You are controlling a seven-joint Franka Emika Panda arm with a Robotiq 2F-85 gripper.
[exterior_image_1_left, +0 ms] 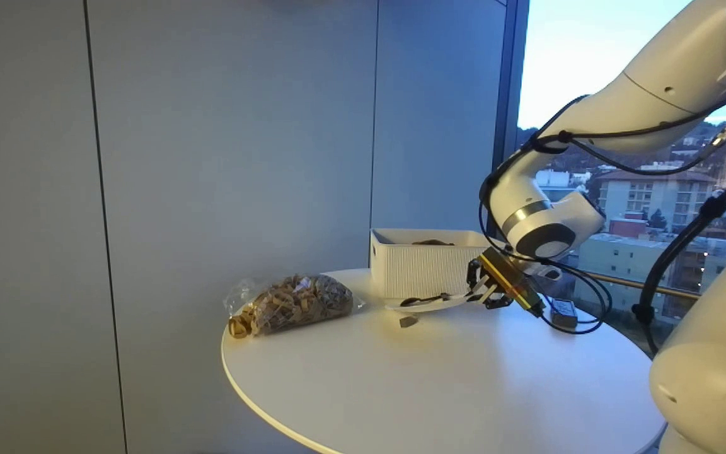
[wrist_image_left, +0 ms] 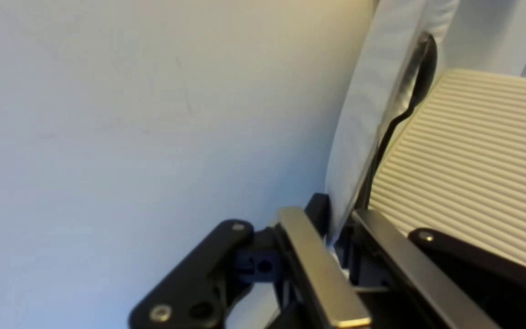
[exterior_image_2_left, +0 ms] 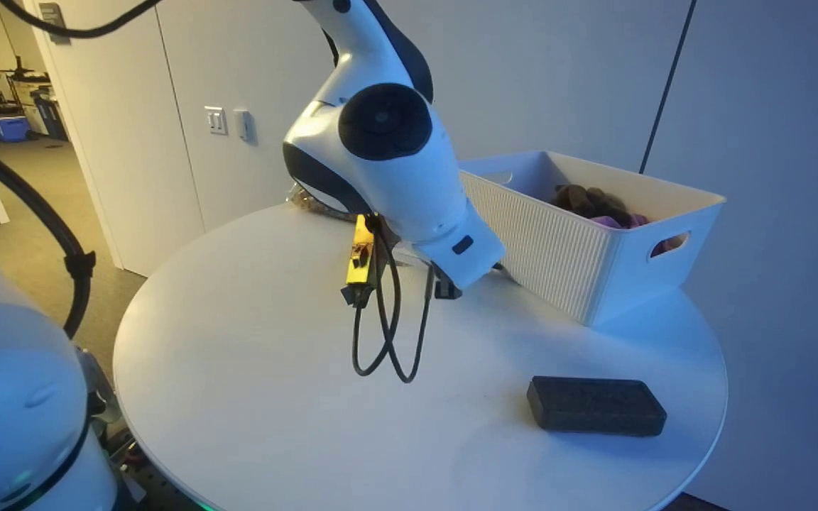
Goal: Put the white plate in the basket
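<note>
The Robotiq gripper [wrist_image_left: 334, 227], clamped tight, is just beside the white basket [exterior_image_2_left: 544, 245], below its rim. Held by one edge, the white plate [wrist_image_left: 367, 114] runs along the ribbed wall, carrying a dark spoon [wrist_image_left: 427, 73]; lifting over looks due.

clear bag [exterior_image_1_left: 303, 304] (brownish, lumpy) | dark block [exterior_image_2_left: 593, 410] | both on white table [exterior_image_2_left: 274, 355]
</note>
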